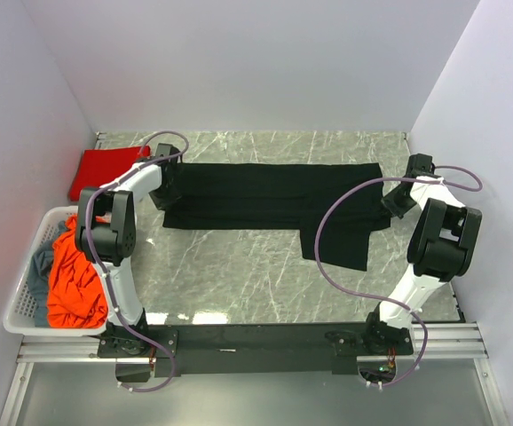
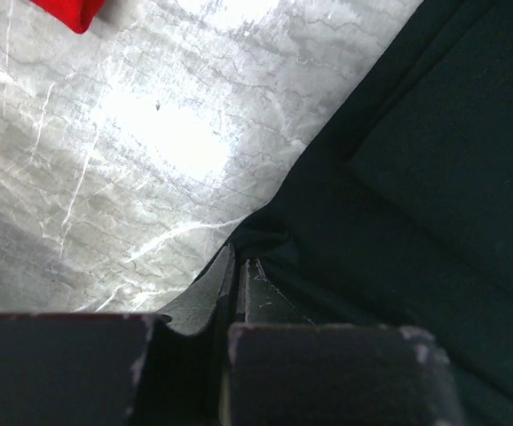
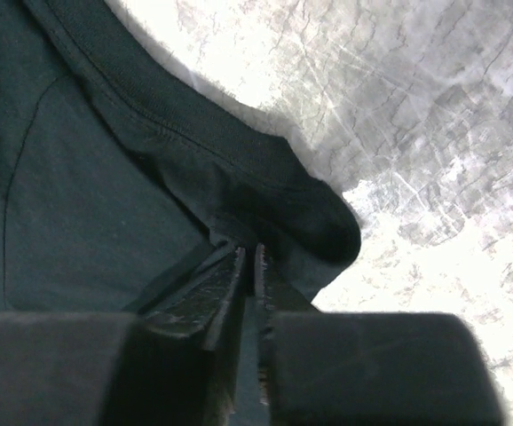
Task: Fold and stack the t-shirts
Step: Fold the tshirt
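— Across the desk (image 1: 239,266), what was seen?
— The black t-shirt (image 1: 265,195) was spread flat as a long band over the far middle, with one flap turned toward the near edge at the right.
— And at the left side?
— A white basket (image 1: 21,306) was set at the desk's left edge, and the orange-red t-shirt (image 1: 74,280) was heaped in it. The red t-shirt (image 1: 101,169) was laid in the far left corner, beyond the basket. Only a little of the grey-blue t-shirt (image 1: 42,266) was shown, tucked beside the orange-red one in the basket.
— How were the hands found?
— The left hand (image 2: 239,266) was pinched together on the black t-shirt's left end. The right hand (image 3: 249,257) was clamped on a bunched fold at its right end.
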Tool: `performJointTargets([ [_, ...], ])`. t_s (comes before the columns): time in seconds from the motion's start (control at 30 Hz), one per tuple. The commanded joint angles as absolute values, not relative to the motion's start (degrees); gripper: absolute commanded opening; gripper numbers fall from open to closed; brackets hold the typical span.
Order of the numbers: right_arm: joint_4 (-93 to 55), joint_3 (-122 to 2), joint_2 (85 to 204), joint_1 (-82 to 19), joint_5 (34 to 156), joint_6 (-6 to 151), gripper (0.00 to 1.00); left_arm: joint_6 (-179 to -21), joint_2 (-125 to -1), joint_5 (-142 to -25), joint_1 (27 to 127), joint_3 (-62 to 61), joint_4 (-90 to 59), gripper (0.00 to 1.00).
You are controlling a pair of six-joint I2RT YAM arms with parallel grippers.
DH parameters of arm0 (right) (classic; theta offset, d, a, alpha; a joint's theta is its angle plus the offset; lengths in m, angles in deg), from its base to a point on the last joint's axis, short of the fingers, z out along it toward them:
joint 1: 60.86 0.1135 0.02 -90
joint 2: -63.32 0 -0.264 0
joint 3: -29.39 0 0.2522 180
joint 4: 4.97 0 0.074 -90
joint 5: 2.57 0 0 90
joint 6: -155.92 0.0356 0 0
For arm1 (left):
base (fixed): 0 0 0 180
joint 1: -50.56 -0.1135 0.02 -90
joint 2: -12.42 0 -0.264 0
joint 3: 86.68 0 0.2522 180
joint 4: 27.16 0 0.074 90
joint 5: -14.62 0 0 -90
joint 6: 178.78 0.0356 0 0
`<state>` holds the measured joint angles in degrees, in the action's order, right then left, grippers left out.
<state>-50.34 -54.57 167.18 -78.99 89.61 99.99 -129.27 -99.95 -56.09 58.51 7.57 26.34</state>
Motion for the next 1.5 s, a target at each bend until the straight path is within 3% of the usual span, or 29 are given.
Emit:
performJointTargets([
  [0.0,-47.38,-57.41,167.12,-79.32,85.50,99.41,0.17,-129.83,-99.73,-53.14,57.15,9.08,25.18,0.04],
  [0.17,-48.52,-57.76,164.76,-79.15,85.76,98.88,0.39,-130.18,-98.15,-52.70,57.24,9.35,26.41,0.28],
  [0.3,-49.84,-56.45,160.28,-78.62,85.06,98.18,0.44,-130.27,-93.76,-52.62,57.15,8.30,26.41,0.54],
  [0.33,-50.19,-55.83,158.09,-78.10,84.97,98.01,0.44,-130.27,-91.75,-52.61,57.15,8.03,26.24,0.66],
  [0.53,-50.98,-46.44,149.12,-73.88,82.86,97.74,0.46,-129.92,-83.40,-52.53,57.15,4.52,27.03,0.96],
  [0.93,-50.37,-29.38,139.00,-59.02,79.87,98.18,0.52,-128.16,-69.67,-53.84,57.24,-12.53,22.38,0.99],
  [1.13,-49.75,-28.84,141.01,-58.05,80.22,97.48,0.52,-128.95,-74.94,-53.76,57.24,-9.73,22.10,0.99],
  [1.47,-50.89,-27.35,144.62,-54.81,78.73,97.21,0.52,-125.79,-73.01,-56.82,57.42,-12.00,17.02,0.99],
])
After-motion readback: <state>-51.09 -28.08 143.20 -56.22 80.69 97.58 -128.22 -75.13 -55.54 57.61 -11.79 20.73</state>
